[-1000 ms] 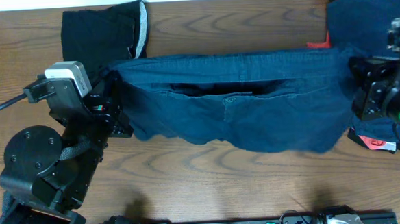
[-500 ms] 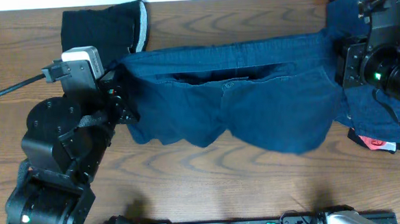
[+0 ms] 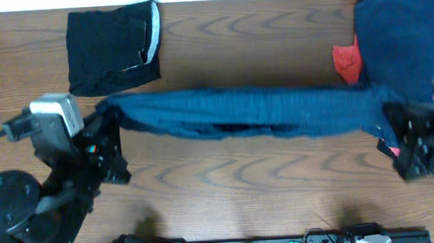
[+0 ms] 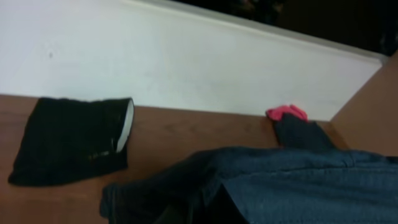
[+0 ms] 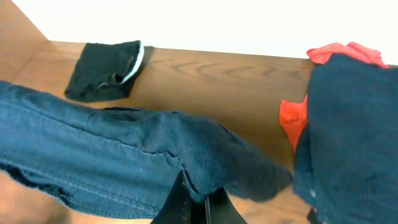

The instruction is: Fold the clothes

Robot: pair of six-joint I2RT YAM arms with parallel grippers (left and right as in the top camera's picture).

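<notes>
The table (image 3: 280,185) is brown wood with wavy grain and a low satin sheen. The navy shorts (image 3: 261,112) are matt woven cloth, denim-like, with raised stitched seams. The black garment (image 3: 109,49) is soft matt fabric with a smoother pale grey band. The red-orange piece (image 3: 345,59) is matt cloth. The left arm (image 3: 13,199) has a matt black casing, and the wall (image 4: 186,62) is flat white.

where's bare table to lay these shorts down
Free: bare table between the black folded piece and the navy-and-red pile, beyond the stretched navy shorts; also the near strip below them. Crowded: the far right corner.
</notes>
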